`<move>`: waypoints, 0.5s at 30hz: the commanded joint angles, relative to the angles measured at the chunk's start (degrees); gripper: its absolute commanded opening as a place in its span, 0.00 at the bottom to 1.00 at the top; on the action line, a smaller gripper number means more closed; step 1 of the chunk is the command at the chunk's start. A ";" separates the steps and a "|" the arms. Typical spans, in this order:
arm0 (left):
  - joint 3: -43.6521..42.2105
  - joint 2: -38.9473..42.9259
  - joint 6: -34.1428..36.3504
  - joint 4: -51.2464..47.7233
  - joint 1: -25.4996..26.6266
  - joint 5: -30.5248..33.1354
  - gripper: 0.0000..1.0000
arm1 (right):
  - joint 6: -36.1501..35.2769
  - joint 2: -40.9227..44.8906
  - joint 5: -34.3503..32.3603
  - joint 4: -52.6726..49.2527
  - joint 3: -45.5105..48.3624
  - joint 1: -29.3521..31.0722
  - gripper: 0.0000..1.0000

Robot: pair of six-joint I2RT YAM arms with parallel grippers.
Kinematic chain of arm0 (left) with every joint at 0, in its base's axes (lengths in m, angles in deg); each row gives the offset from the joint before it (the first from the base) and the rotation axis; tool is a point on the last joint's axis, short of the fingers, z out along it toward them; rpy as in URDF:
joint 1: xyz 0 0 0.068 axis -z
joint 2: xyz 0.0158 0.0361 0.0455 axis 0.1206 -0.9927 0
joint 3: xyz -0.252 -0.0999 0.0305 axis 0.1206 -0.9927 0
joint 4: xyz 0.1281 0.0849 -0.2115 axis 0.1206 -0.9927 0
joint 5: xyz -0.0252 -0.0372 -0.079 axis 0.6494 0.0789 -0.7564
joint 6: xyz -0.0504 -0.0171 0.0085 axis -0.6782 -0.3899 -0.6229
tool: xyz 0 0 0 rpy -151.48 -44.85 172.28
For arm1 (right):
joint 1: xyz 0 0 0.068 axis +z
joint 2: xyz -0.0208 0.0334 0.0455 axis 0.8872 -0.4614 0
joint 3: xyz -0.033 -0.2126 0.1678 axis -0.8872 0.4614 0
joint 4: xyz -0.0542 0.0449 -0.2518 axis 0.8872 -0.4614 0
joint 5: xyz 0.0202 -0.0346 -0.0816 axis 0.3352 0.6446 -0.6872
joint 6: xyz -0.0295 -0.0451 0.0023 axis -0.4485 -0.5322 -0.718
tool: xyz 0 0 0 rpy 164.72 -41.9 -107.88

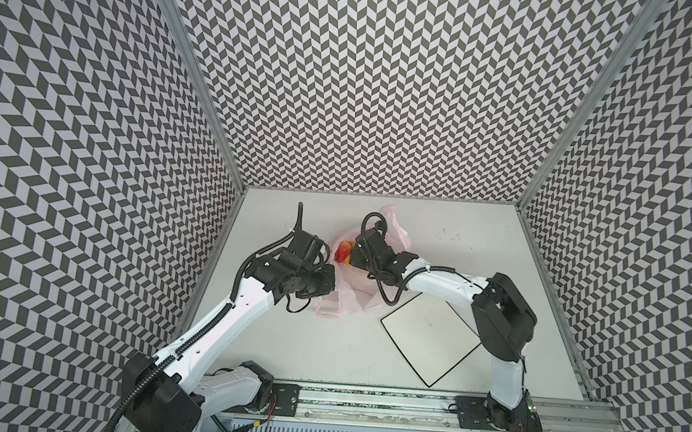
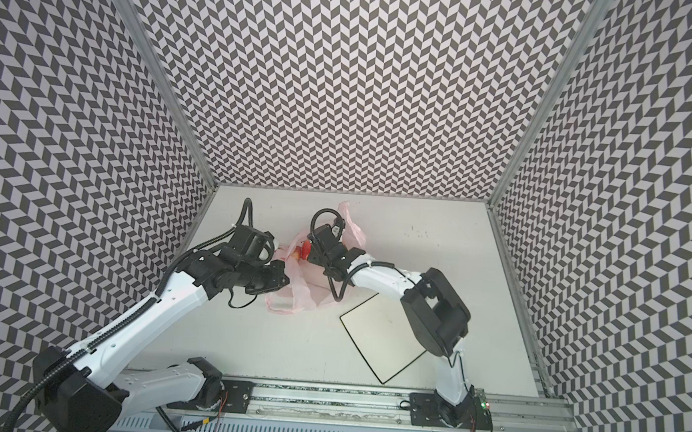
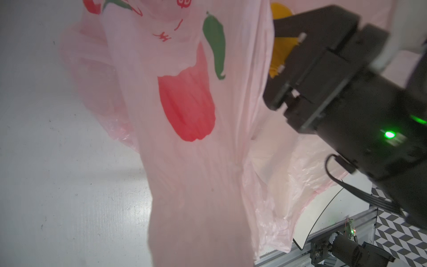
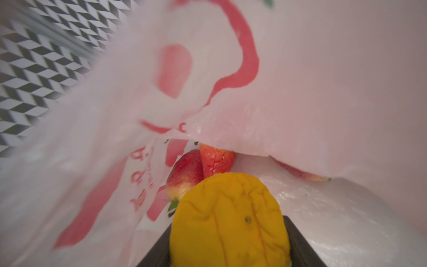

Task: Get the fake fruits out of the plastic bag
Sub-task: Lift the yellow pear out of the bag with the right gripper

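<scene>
My right fingers (image 4: 298,245) pinched one yellow fruit (image 4: 228,219) inside the plastic bag (image 3: 196,161). Two strawberries (image 4: 187,175) lay just beyond, under drooping film. My left fingers (image 1: 326,254), closed, held the bag up mid-way across the desk (image 1: 459,241). One square board (image 1: 432,335) lay near right.

The plastic bag (image 1: 346,304) lies at the middle of the surface (image 1: 500,253), the board (image 1: 431,340) right of and before it. Inside, a fake fruit (image 4: 228,208) sits in the jaws of the right gripper (image 4: 228,238), two strawberries (image 4: 184,173) behind it.
</scene>
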 commanded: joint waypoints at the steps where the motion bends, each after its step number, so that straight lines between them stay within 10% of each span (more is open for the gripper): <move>1: -0.46 0.43 -0.39 1.79 0.30 2.25 0.00 | -9.18 5.50 3.64 2.71 3.68 0.57 0.44; 15: -0.11 -0.77 0.07 4.25 0.37 1.85 0.00 | -30.84 32.87 19.77 -1.86 19.91 2.19 0.42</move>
